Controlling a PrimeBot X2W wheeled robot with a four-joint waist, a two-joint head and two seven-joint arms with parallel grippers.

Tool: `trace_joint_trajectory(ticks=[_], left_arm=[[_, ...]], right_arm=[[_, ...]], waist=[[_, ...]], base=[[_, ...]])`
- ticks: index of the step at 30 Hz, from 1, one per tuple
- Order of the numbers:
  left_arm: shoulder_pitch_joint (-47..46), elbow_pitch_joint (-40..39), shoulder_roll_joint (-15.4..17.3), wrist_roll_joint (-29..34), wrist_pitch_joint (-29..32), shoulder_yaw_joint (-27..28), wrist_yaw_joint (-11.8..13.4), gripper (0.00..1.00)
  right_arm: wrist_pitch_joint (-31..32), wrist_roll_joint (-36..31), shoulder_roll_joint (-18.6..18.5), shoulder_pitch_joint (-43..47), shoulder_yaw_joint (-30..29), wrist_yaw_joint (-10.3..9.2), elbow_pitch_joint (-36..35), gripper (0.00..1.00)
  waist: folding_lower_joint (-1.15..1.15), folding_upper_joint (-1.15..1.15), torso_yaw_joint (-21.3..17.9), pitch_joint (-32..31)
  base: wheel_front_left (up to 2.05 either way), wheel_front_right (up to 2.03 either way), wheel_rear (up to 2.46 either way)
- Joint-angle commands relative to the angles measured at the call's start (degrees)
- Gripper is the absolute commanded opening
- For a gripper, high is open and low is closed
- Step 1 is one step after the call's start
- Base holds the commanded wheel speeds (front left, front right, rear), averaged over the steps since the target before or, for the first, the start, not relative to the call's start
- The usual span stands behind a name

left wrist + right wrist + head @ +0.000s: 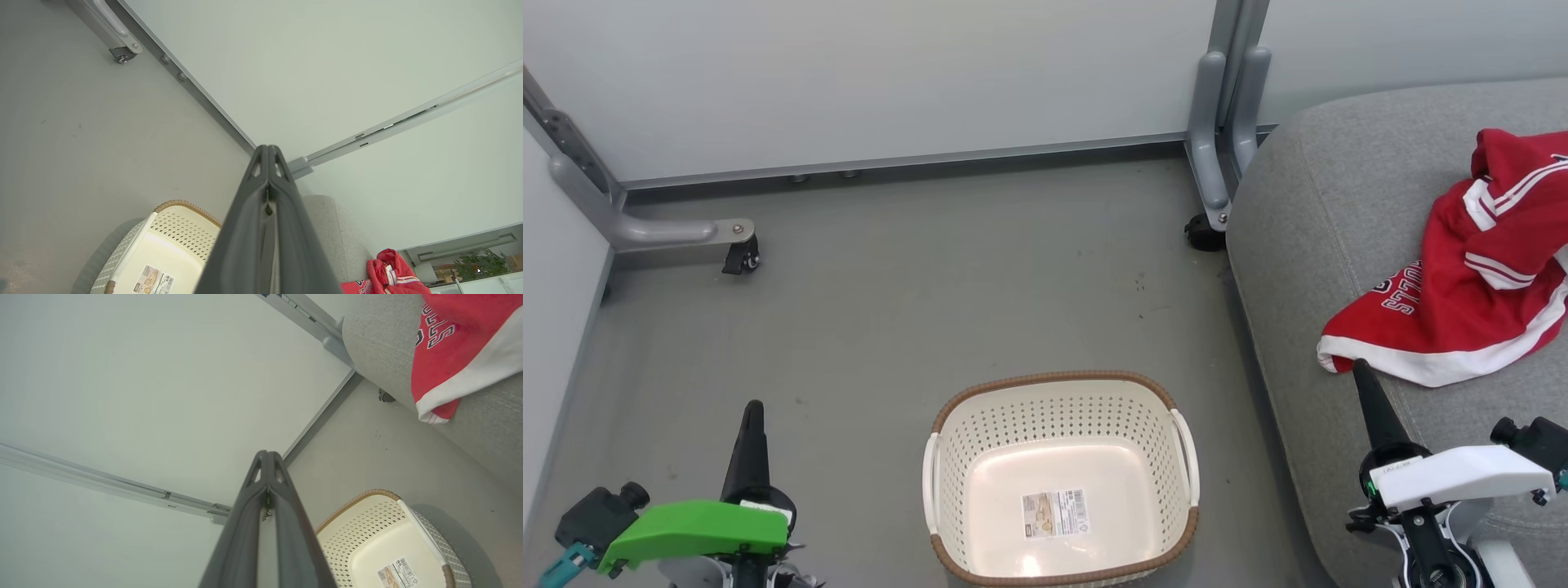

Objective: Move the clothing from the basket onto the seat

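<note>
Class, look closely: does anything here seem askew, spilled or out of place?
The clothing lies crumpled on the seat, not laid flat. The basket stands upright and empty on the floor; nothing else stands out.

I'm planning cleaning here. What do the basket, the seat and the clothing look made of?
Basket: probably plastic, smooth cream, glare on its floor, punched holes; brown rim looks woven. Seat: matte grey upholstery fabric, visible weave and seam. Clothing: soft red cloth with white trim, likely jersey; it crumples and drapes.
</note>
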Motion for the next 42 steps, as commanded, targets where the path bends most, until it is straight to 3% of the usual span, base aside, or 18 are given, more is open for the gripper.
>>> trace_joint_trajectory(ticks=[1,42], left_arm=[[-1.6,-0.3,0.2,-1.7,0.4,0.3,-0.2,0.0],[-3.1,0.4,-0.1,-23.3,6.1,2.8,-0.6,0.0]], right_arm=[[0.3,1.8,-0.4,-1.3,-0.2,0.03,0.0,0.0],[3.7,23.0,-0.2,-3.8,-2.5,0.03,4.7,0.0]], waist=[[0.0,0.0,0.0,-0.1],[0.0,0.0,0.4,-1.6]], base=[[0.0,0.0,0.0],[0.0,0.0,0.0]])
